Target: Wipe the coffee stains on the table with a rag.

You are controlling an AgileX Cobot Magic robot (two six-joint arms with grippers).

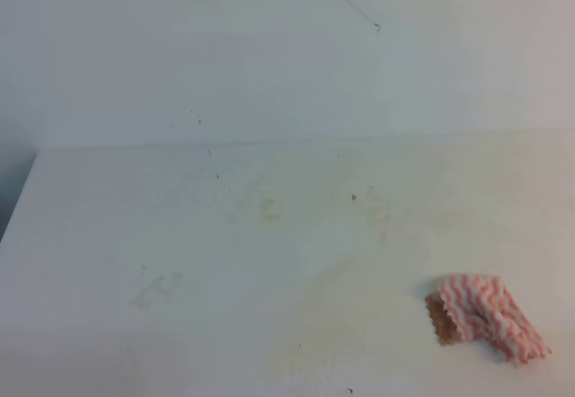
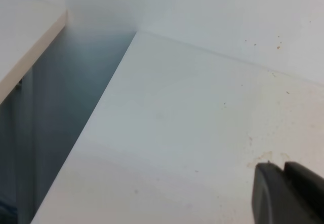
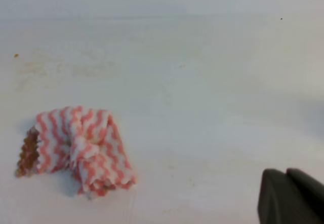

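A: What is laid out, taken from the largest thing down?

B: The table (image 1: 180,262) is seen first, a wide white surface running back to a wall. No amber-brown blotch is found on it; only faint yellowish smudges (image 1: 269,208) and a few dark specks are made out near the middle. By that, the wiping is judged to be finished or nearly so. The rag (image 1: 485,316) is seen bunched at the near right of the table, its left edge browned as if soaked.

A: And the grippers?

B: The right gripper (image 3: 291,196) is seen only as dark tips in the corner of its wrist view, pressed together with nothing between them, well apart from the rag. The left gripper (image 2: 288,193) is likewise shown as two dark tips side by side; whether a gap is left between them cannot be told. Neither is seen in the high view.

A: How should the step in hand be done well?

B: If another pass is wanted, the rag should be pinched at its bunched middle, pressed flat, and drawn across the smudges in overlapping strokes, with the browned edge kept turned away.

A: What of edges and room?

B: Open table is left to the left of and behind the rag. The table's left edge drops into a gap, as shown in the left wrist view, and the rag lies close to the near edge, so strokes are better directed inward.
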